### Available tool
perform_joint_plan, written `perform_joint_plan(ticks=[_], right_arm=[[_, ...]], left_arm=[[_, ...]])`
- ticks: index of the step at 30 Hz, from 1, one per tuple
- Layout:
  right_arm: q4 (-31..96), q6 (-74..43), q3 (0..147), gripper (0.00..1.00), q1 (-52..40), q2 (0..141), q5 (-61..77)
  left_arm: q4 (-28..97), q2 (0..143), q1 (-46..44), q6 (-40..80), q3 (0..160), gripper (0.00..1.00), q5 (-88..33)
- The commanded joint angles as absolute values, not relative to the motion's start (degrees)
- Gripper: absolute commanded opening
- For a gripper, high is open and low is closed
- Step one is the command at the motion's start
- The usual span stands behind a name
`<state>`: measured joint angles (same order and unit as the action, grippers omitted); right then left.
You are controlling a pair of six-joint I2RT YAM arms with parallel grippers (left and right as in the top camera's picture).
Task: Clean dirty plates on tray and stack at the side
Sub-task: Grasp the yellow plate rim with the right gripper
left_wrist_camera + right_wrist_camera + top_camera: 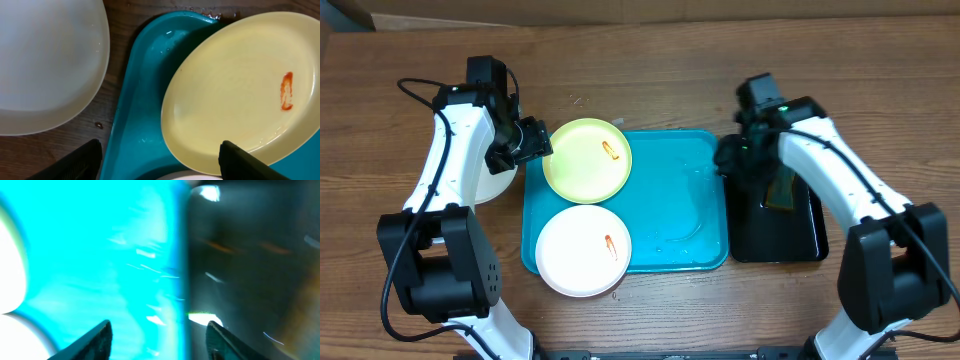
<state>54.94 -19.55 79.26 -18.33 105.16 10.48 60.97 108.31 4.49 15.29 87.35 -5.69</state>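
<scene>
The tray holds a green plate at its upper left and a white plate below it, both smeared red. A second white plate lies left of the tray. The left gripper is beside the green plate and the right gripper is at the tray's right edge. Both have wide, empty fingers.

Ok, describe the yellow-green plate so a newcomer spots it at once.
Start at the turquoise tray in the middle of the table. On its far-left corner lies the yellow-green plate, beside the left gripper. Unlike the white plate beside it, it is coloured.
</scene>
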Motion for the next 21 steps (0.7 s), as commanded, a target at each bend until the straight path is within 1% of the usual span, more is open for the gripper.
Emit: perform_joint_plan(ticks=[1, 6, 9, 12, 16, 17, 20, 21], right_arm=[[48.1, -19.4, 79.2, 0.60, -23.2, 103.6, 19.0], [34.4, -19.9, 79.3, 0.61, -27.9, 104.1, 19.0], [31.6, -20.0, 80.3, 0.66, -30.0, 105.6, 19.1], [33.1, -19.5, 85.2, 0.66, -30.9, 108.5, 17.0], [40.8, -16.2, 97.7, 0.65, -31.0, 114.9, 15.6], [41.3, -15.3, 99.9, 0.64, -31.2, 116.3, 14.9], [39.5, -14.8, 102.0, 0.52, -32.3, 119.1, 9.7], [39.0, -14.8, 102.0, 0.50, -32.9, 119.9, 7.2]], left_arm=[[62.8, 107.3, 5.1, 16.3, 90.1, 0.75, -8.9], [66.3, 107.3, 5.6, 16.3, 92.4, 0.76, -8.9], [67.1, 107.3, 5.4, 16.3, 92.4, 0.76, -8.7], [67.1, 107.3, 5.1, 16.4, 92.4, 0.76, -8.9], [67.5, 107.4, 5.1, 16.4, 92.4, 0.78, -8.9], [67.5, 107.4, 5.1, 16.3, 92.4, 0.79, -8.8], [67.5, 107.4, 5.1, 16.3, 92.4, 0.80, -8.8], [67.5, 107.4, 5.1, 16.3, 92.4, 0.80, -8.8]])
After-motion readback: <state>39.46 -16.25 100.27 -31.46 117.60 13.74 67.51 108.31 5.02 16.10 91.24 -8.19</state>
